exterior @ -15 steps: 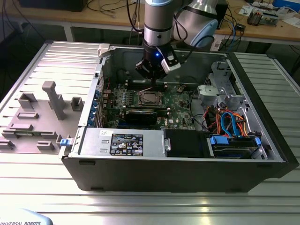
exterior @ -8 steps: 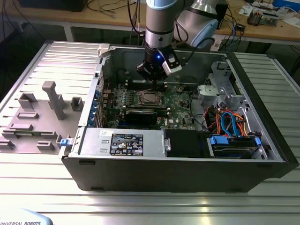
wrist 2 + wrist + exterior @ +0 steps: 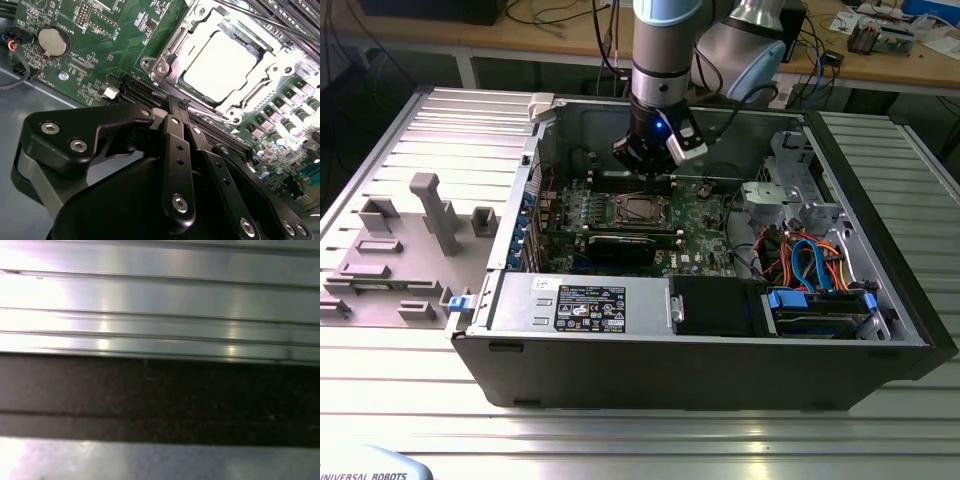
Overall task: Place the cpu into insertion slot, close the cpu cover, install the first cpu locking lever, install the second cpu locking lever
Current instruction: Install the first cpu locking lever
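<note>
The cpu (image 3: 220,62) lies in the insertion slot (image 3: 638,208) on the green board, its silver top showing. The cpu cover (image 3: 176,47) is down over it, framing the chip. A thin silver lever (image 3: 212,114) runs along the socket's edge closest to my fingers, and another rod (image 3: 260,22) slants up from the opposite edge. My gripper (image 3: 176,102) is shut, its black fingers pressed together with the tip right at the nearer lever and socket rim. In the exterior view the gripper (image 3: 653,180) hangs inside the open computer case just above the socket.
A black card (image 3: 620,245) and a power supply box (image 3: 580,300) sit in front of the socket. A drive cage with blue cables (image 3: 810,265) is at the exterior view's right. Grey fixtures (image 3: 430,215) stand on the ribbed table. A coin battery (image 3: 52,42) is on the board.
</note>
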Controlling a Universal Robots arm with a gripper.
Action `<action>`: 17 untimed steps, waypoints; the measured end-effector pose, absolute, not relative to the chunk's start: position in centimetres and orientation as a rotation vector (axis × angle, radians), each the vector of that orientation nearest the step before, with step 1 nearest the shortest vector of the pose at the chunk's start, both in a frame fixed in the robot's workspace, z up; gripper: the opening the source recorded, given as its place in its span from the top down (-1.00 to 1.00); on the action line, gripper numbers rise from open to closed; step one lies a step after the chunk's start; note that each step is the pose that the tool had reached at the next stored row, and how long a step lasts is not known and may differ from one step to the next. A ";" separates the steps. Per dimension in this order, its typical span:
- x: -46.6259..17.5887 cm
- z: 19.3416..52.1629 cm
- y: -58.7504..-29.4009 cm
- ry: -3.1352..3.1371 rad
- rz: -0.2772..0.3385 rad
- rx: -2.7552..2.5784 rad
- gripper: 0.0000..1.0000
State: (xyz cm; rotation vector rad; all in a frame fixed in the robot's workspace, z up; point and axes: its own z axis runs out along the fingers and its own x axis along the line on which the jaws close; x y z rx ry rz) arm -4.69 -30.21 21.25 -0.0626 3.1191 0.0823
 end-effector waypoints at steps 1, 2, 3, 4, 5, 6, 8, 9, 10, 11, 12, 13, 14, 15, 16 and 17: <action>-4.7 21.2 -30.2 3.119 0.084 -0.058 0.79; -4.7 21.2 -30.3 3.119 0.086 -0.055 0.79; -4.7 21.2 -30.3 3.119 0.086 -0.053 0.79; -4.7 21.2 -30.3 3.119 0.087 -0.051 0.79; -4.7 21.2 -30.4 3.119 0.089 -0.049 0.79; -4.7 21.2 -30.5 3.119 0.095 -0.046 0.79; -4.7 21.1 -30.6 3.118 0.100 -0.038 0.79; -4.7 21.1 -30.6 3.118 0.100 -0.035 0.79; -4.7 21.1 -30.6 3.118 0.100 -0.033 0.79; -4.7 21.1 -30.6 3.118 0.100 -0.032 0.79; -4.6 21.1 -30.6 3.118 0.100 -0.031 0.79; -4.6 21.0 -30.6 3.118 0.100 -0.030 0.79; -4.6 20.9 -30.6 3.118 0.100 -0.029 0.79; -4.6 20.9 -30.6 3.119 0.100 -0.028 0.79; -4.6 20.8 -30.6 3.119 0.100 -0.027 0.79; -4.5 20.7 -30.6 3.119 0.100 -0.026 0.79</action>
